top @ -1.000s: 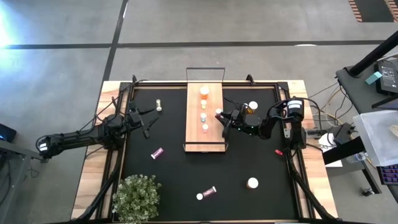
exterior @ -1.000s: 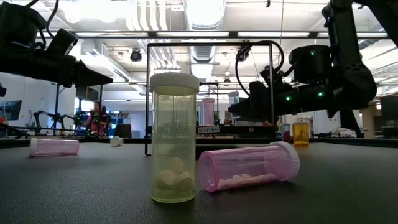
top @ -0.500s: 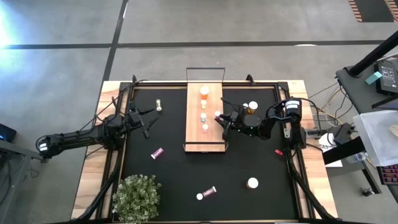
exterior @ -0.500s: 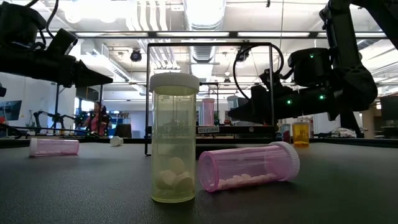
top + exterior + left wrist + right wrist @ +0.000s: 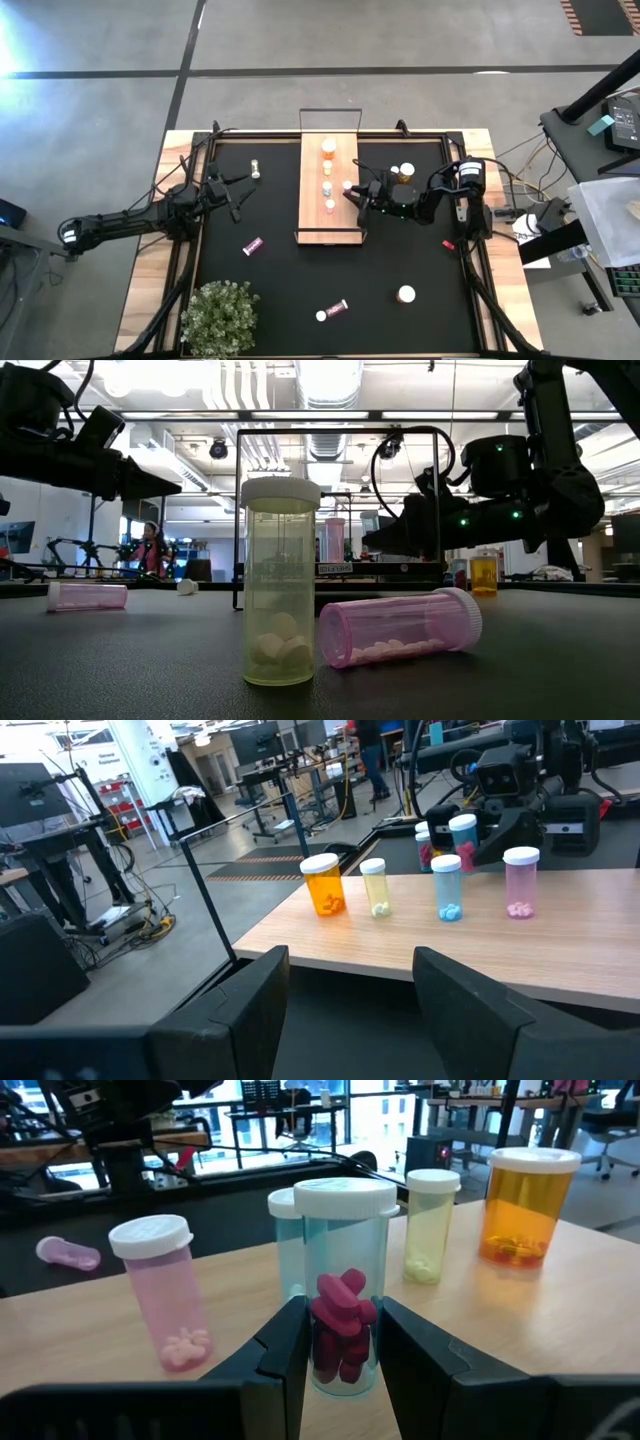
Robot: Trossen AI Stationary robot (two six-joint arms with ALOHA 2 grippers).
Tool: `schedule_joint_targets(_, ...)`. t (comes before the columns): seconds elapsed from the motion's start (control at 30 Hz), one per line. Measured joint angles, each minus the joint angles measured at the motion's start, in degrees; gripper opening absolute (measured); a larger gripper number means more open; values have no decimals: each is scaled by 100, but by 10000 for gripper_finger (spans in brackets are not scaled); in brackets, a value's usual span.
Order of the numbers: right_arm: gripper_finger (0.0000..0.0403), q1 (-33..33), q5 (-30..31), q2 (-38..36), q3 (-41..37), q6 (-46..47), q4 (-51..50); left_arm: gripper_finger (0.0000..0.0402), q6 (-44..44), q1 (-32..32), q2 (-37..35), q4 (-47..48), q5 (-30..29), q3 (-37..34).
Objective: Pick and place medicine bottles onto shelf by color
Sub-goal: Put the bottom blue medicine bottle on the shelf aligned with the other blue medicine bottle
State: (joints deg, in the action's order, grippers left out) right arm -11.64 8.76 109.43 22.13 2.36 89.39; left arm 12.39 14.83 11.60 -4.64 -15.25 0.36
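1. Nearest the low camera we see a pale yellowish bottle (image 5: 280, 582) standing upright on the black mat (image 5: 270, 290), with a pink bottle (image 5: 400, 627) lying on its side just beside it.
2. Another pink bottle (image 5: 252, 245) lies on the mat on the left half, and a white-capped bottle (image 5: 406, 294) stands alone on the right half.
3. Our right gripper (image 5: 352, 194) is at the right edge of the shelf (image 5: 329, 225); its fingers (image 5: 283, 1342) are clamped on a clear bottle with dark red pills (image 5: 344, 1325), held upright over the board.
4. On the shelf stand four bottles in a row: an orange one (image 5: 328, 149), a yellowish one (image 5: 375, 887), a light blue one (image 5: 447, 888) and a pale pink one (image 5: 330, 206).
5. An amber bottle (image 5: 404, 173) stands on the mat just beyond the right arm.
6. Our left gripper (image 5: 240, 190) waits over the mat well to the left of the shelf, fingers (image 5: 248, 990) apart and holding nothing.
7. A small pale bottle (image 5: 256, 171) sits near the mat's far left corner.
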Motion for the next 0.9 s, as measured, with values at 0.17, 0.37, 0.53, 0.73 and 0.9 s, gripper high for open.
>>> schedule_joint_targets(0.17,98,0,2,-2,0,-3,2,199,-1,0,0,0,0,0)
schedule_joint_targets(0.37,98,0,2,-2,0,3,2,199,0,-2,0,0,0,0)
schedule_joint_targets(0.53,98,0,2,-2,0,16,-2,199,0,-1,0,0,0,0)
schedule_joint_targets(0.73,98,0,-20,-4,0,67,-90,199,0,-1,0,0,-1,0)
schedule_joint_targets(0.9,98,0,-21,-4,0,67,-90,199,-1,0,0,0,0,0)
